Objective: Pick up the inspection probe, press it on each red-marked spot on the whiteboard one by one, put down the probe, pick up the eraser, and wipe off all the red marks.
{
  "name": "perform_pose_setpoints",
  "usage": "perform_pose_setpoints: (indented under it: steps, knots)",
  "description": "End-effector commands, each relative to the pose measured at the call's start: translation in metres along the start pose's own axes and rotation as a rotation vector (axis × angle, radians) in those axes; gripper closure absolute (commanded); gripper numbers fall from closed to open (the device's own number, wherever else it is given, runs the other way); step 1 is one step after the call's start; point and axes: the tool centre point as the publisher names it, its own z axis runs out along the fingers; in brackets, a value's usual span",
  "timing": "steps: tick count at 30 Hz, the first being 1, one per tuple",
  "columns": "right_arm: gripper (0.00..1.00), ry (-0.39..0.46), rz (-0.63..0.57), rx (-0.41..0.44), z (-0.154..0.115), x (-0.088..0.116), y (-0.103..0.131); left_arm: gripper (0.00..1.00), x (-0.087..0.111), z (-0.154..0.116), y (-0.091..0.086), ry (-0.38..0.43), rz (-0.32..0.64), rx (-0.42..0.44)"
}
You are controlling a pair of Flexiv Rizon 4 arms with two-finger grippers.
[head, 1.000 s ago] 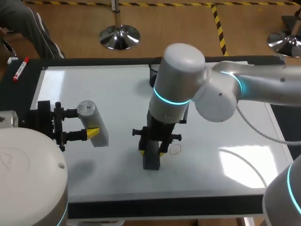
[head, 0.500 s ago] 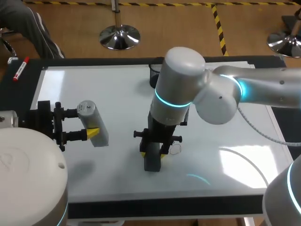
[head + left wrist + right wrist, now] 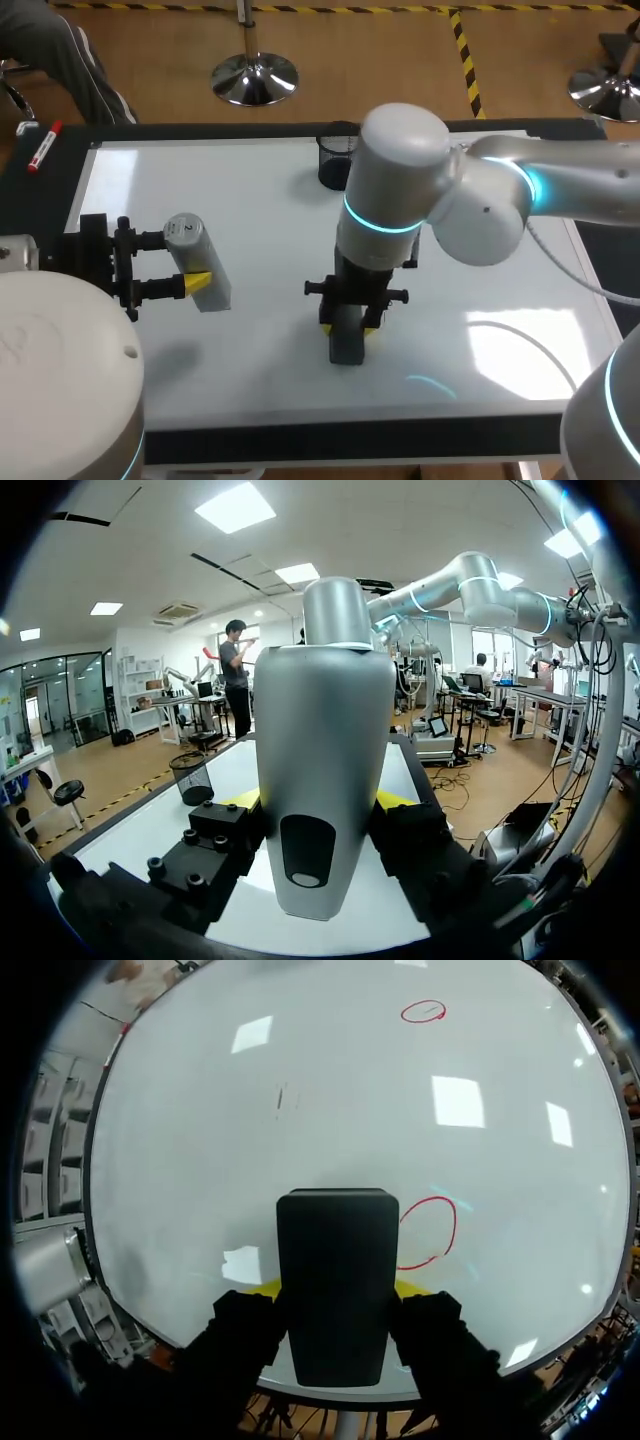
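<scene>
Over whiteboard (image 3: 250, 200), right end effector (image 3: 348, 326) gripping eraser (image 3: 347, 349)

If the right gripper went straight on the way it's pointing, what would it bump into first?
The whiteboard: the right gripper points down at it and holds the eraser, just beside a red circle. The eraser may already touch.

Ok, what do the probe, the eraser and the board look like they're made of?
The inspection probe: likely moulded plastic, smooth satin grey, soft highlights. The eraser: matte black, no glare, plastic or foam, cannot tell which. The whiteboard: glossy white coating, mirroring ceiling lights.
</scene>
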Motion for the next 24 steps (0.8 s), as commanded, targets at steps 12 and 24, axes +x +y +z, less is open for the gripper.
perform_pose_setpoints:
  steps: [12, 24]
  knots:
    - [1.00, -0.068, 0.059, 0.016, 0.006, -0.055, 0.017, 1.00, 0.001, 0.000, 0.000, -0.002, 0.002, 0.003]
    - [1.00, -0.132, 0.119, -0.004, -0.016, -0.088, 0.030, 1.00, 0.001, 0.000, 0.000, -0.002, 0.002, 0.003]
